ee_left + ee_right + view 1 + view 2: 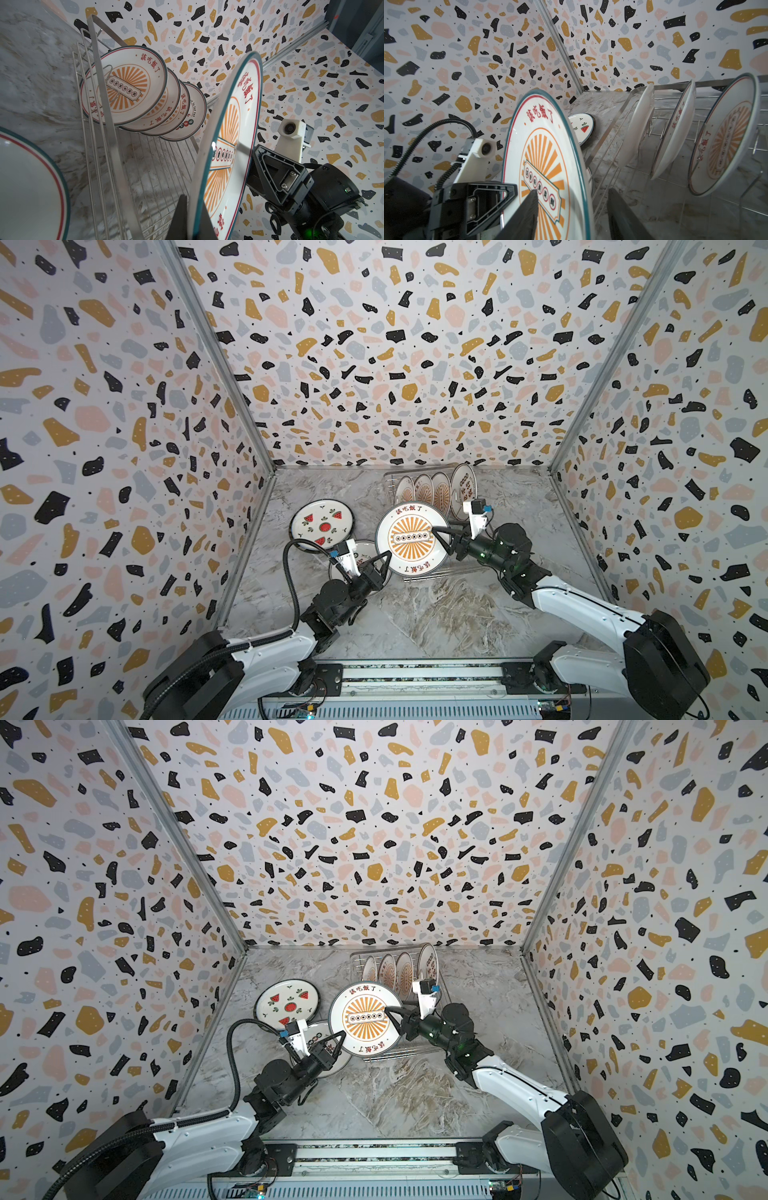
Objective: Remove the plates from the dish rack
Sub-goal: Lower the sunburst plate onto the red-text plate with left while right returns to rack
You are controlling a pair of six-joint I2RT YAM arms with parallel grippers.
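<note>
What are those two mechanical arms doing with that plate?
They are emptying a dish rack. The left gripper is clamped on the rim of a sunburst plate held up in the air, while the right gripper has its jaws open around the opposite edge. Four plates stand in the rack; a watermelon plate and another plate lie flat on the table.
</note>
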